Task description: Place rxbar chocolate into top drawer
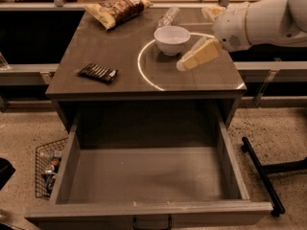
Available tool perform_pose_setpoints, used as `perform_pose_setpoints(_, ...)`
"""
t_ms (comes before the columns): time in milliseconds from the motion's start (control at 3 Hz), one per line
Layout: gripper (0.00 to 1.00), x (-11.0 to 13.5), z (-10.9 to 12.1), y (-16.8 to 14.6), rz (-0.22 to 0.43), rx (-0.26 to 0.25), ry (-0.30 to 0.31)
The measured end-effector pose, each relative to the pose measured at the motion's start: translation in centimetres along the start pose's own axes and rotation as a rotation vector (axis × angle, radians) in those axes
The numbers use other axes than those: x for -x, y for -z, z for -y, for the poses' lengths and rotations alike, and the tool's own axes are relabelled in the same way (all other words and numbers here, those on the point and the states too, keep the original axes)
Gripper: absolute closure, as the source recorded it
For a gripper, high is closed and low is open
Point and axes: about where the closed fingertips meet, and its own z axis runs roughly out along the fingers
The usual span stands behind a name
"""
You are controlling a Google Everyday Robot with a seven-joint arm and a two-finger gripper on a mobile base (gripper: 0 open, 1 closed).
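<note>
One grey cabinet top [120,47] fills the upper half of the view, with the top drawer [144,176] pulled fully out below its front edge, its flat bottom bare wall to wall. The white robot arm [264,20] reaches in from the right over the top's right rear corner. On the floor, a black stand leg [259,174] lies right of the drawer and a wire basket [48,171] sits just beside the drawer's left wall. A chip bag [117,8] lies at the rear left edge. A white bowl [171,38] sits right of centre, on a pale ring [141,73] marked on the surface. The gripper [184,63] hangs near the bowl's right side, angled down-left; it is fully open. The rxbar chocolate [98,73] lies flat near the front left edge, well apart from the gripper, bare surface between them. A clear bottle [169,16] lies behind the bowl.
</note>
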Motion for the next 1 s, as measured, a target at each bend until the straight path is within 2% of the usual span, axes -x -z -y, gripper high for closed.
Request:
perform_pose_setpoints(333,0.0,0.8,-2.4,-6.1,0.024,0.065,-0.014)
perform_pose_setpoints(667,0.0,1.7,-5.1,-14.3,0.071,0.128,-0.07)
perform_pose_setpoints(1000,0.0,2.1,-5.9,-18.2,0.102,0.149,-0.107)
